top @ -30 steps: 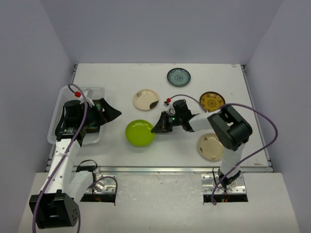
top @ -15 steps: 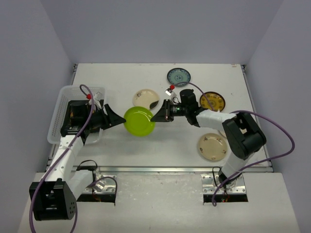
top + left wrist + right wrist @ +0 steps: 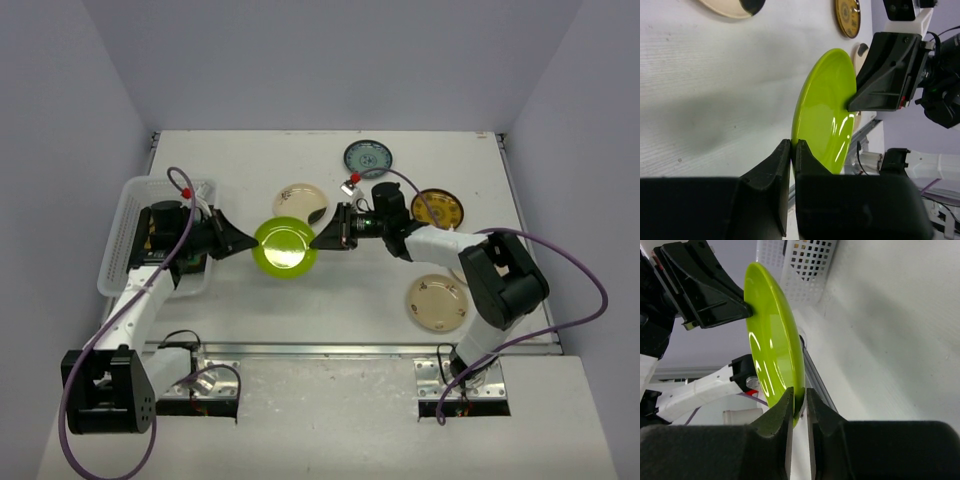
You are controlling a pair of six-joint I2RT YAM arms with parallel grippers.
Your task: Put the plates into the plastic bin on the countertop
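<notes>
A lime green plate (image 3: pixel 285 248) hangs above the countertop (image 3: pixel 250 310) between my two grippers, roughly level. My left gripper (image 3: pixel 252 243) is shut on its left rim; in the left wrist view the jaws (image 3: pixel 793 145) pinch the green plate (image 3: pixel 825 110). My right gripper (image 3: pixel 318 242) sits at the opposite rim. In the right wrist view its jaws (image 3: pixel 800 392) stand slightly apart round the plate's edge (image 3: pixel 772 350), with a thin gap on one side. The plastic bin (image 3: pixel 115 250) lies at the left, under my left arm.
Five more plates lie on the countertop: a cream one with a dark patch (image 3: pixel 300 203), a blue patterned one (image 3: pixel 368 158), a brown-yellow one (image 3: pixel 437 209) and two cream ones (image 3: pixel 437 302). A metal rail (image 3: pixel 330 349) runs along the near edge.
My right gripper lifted the green plate off the countertop toward the left. My left gripper came out from over the bin and shut on its left rim. My right jaws have just parted slightly.
</notes>
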